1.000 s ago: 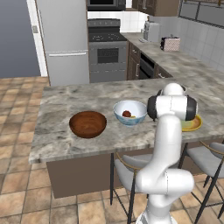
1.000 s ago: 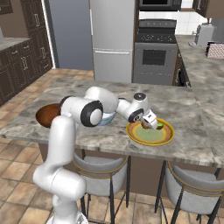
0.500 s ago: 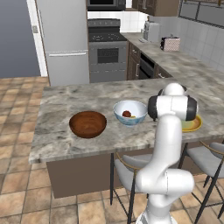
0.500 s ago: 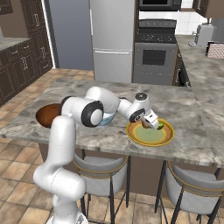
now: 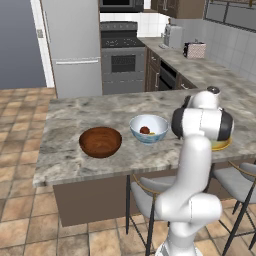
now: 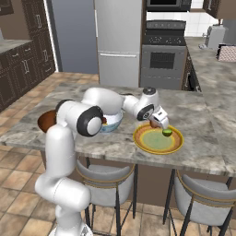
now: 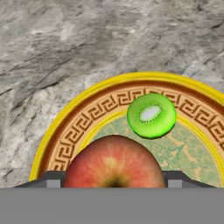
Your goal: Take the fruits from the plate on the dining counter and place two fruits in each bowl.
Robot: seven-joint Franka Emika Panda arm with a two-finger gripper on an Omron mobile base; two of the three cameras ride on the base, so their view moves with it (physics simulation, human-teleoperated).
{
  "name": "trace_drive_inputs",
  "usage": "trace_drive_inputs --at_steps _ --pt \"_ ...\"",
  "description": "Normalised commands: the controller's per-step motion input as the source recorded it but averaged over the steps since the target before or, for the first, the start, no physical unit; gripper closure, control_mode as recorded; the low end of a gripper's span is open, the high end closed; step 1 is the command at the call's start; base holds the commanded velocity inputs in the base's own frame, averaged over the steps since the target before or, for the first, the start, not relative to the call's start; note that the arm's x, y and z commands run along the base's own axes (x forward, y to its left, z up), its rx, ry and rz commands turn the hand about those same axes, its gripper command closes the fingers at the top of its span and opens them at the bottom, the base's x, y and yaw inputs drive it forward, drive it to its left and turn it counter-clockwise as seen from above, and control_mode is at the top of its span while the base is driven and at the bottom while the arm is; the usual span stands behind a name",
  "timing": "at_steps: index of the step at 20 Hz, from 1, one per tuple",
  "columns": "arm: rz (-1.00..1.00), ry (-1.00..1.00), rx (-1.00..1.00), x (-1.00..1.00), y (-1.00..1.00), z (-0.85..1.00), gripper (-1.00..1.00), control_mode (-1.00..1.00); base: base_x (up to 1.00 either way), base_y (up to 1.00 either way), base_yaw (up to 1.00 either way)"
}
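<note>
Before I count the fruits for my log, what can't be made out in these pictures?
- Gripper grip: hand view, the grey band cuts off the fingers beside the reddish-peach round fruit; contact is unclear.
- Flat yellow plate: left base view, the white arm covers most of it.
- Glossy white bowl: right base view, the arm hides its inside.
- Dark brown wooden bowl: right base view, the arm hides its inside.

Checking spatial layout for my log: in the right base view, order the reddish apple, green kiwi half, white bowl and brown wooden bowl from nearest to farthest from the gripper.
1. Reddish apple, at the gripper.
2. Green kiwi half, on the yellow plate.
3. White bowl, behind the forearm.
4. Brown wooden bowl, far left.
</note>
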Motion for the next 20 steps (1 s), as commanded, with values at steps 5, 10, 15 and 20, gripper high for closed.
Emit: trace_drive_inputs --at_steps 5,10,15,20 --pt "0.0 0.01 0.0 -0.34 0.45 0.19 1.0 -1.0 0.0 0.0 0.0" --pt "0.0 0.0 0.0 -0.27 0.58 0.11 1.0 -1.0 0.0 0.0 0.0" --pt "0.02 0.03 0.0 -0.01 0.25 0.5 1.0 -1.0 0.0 0.0 0.0" --pt "0.09 0.06 0.0 -0.02 0.33 0.4 1.0 -1.0 0.0 0.0 0.0"
